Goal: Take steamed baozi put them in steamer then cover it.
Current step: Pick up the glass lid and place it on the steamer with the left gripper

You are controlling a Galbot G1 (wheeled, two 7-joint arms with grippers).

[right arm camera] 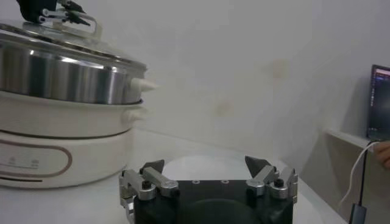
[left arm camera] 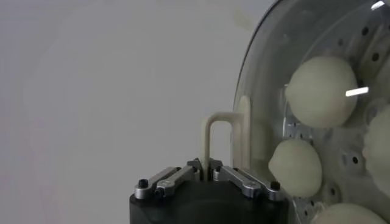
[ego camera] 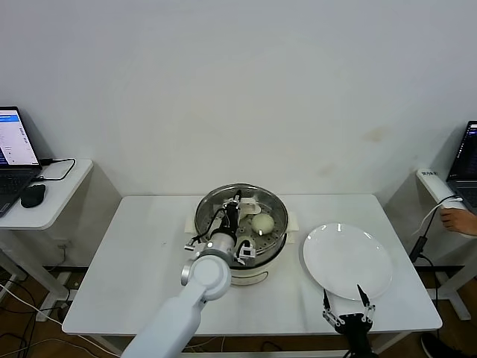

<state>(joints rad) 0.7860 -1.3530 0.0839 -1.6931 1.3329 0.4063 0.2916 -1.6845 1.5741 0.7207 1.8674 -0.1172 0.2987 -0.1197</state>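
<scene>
Nearest in the head view, my right gripper waits idle, fingers spread wide and empty, just short of the white plate. My left gripper reaches over the steamer on the white counter; a laptop sits on a side desk. Left wrist view: my fingers are clamped on the cover by its handle, with steamed baozi under the glass. I should seat the rim evenly before letting go. Right wrist view: the cover appears to rest level on the steamer, against a bare pale wall.
</scene>
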